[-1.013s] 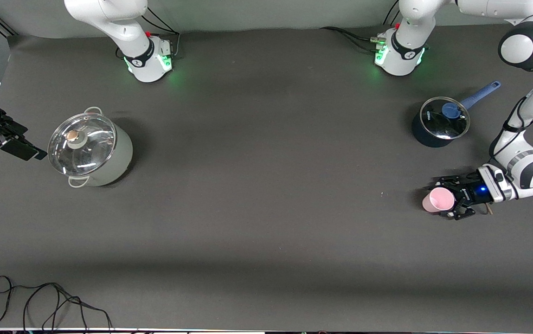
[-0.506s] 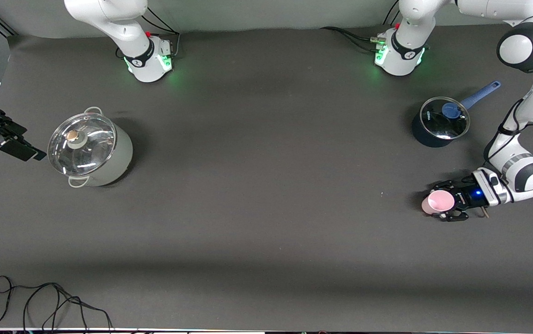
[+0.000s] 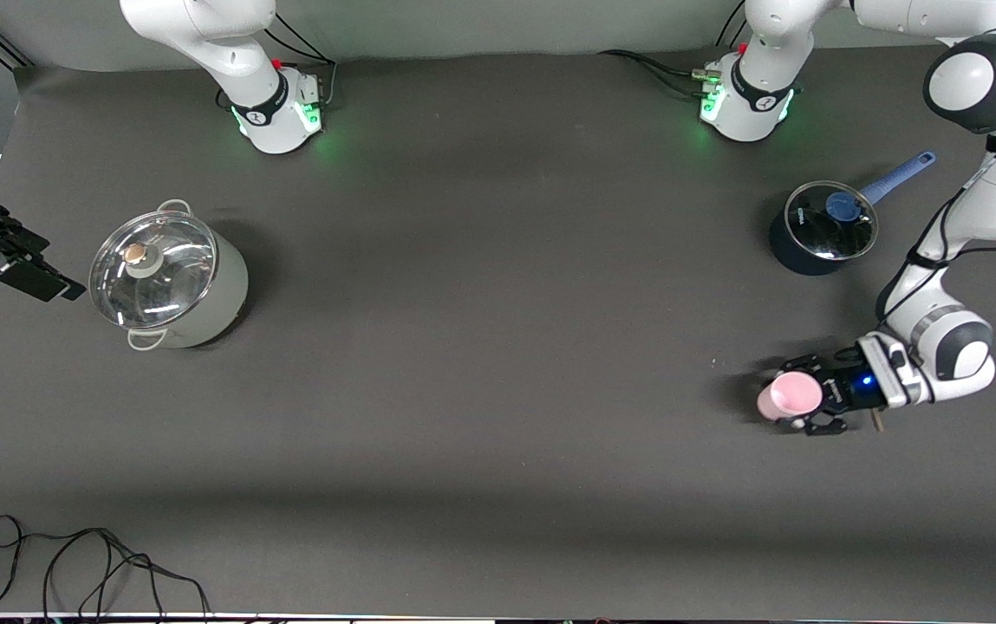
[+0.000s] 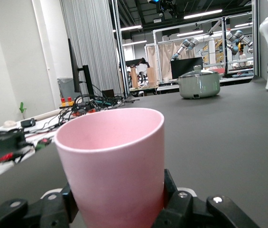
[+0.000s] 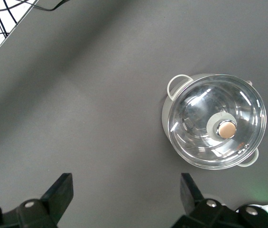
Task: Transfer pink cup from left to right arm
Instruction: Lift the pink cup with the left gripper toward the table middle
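Observation:
The pink cup [image 3: 786, 395] stands upright between the black fingers of my left gripper [image 3: 799, 400], which is shut on it over the mat at the left arm's end of the table. In the left wrist view the pink cup [image 4: 112, 159] fills the middle, and both fingers [image 4: 170, 190] of my left gripper [image 4: 117, 202] press on its lower wall. My right gripper [image 3: 34, 276] hangs open at the right arm's end of the table, beside the big pot. The right wrist view shows my right gripper [image 5: 126, 190] with only bare mat between its fingers.
A grey-green pot with a glass lid [image 3: 168, 277] stands near my right gripper, also seen as the pot [image 5: 214, 121]. A dark blue saucepan with a lid and blue handle [image 3: 820, 227] sits farther from the camera than the cup. Black cables [image 3: 73, 563] lie at the near edge.
My left gripper has shut on the pink cup and carried it toward the table's middle, lower in the front view. The right arm has stayed where it was.

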Controlling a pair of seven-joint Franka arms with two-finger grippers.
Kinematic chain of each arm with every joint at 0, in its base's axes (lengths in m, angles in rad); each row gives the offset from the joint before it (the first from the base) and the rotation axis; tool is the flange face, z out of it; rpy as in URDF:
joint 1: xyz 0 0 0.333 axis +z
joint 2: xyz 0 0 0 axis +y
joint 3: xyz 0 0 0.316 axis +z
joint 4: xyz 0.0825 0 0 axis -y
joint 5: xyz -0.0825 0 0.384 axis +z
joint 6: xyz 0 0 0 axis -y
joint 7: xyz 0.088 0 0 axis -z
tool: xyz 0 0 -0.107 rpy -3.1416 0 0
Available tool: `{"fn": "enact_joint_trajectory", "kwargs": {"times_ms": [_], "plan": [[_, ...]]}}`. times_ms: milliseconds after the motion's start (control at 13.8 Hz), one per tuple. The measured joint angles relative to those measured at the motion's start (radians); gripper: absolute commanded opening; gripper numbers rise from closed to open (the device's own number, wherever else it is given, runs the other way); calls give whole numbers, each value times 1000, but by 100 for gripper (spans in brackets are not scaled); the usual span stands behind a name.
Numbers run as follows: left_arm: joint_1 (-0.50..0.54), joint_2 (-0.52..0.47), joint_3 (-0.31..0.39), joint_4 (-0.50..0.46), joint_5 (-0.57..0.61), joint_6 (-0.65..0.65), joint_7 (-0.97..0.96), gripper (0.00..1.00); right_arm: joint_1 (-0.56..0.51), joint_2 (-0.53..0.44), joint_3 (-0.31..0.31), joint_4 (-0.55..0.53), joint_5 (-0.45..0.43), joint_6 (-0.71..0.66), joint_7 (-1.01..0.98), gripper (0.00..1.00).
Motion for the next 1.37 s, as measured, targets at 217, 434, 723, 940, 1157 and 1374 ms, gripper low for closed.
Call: {"fn": "enact_joint_trajectory", "kwargs": {"times_ms": [217, 434, 723, 940, 1157, 1374], "plan": [[-78, -1, -76, 67, -3, 114, -111, 0, 0, 0, 0, 1, 0, 0, 0, 100], [-122, -1, -190, 105, -8, 285, -205, 0, 0, 0, 0, 1, 0, 0, 0, 100], [-150, -2, -356, 111, -8, 516, -317, 0, 0, 0, 0, 1, 0, 3, 0, 100], [-171, -2, -456, 112, -8, 667, -345, 0, 0, 0, 0, 1, 0, 6, 0, 100], [-199, -3, -555, 112, -8, 835, -392, 0, 0, 0, 0, 2, 0, 6, 0, 100], [-272, -5, -648, 121, -8, 1068, -445, 0, 0, 0, 0, 2, 0, 6, 0, 100]]}}
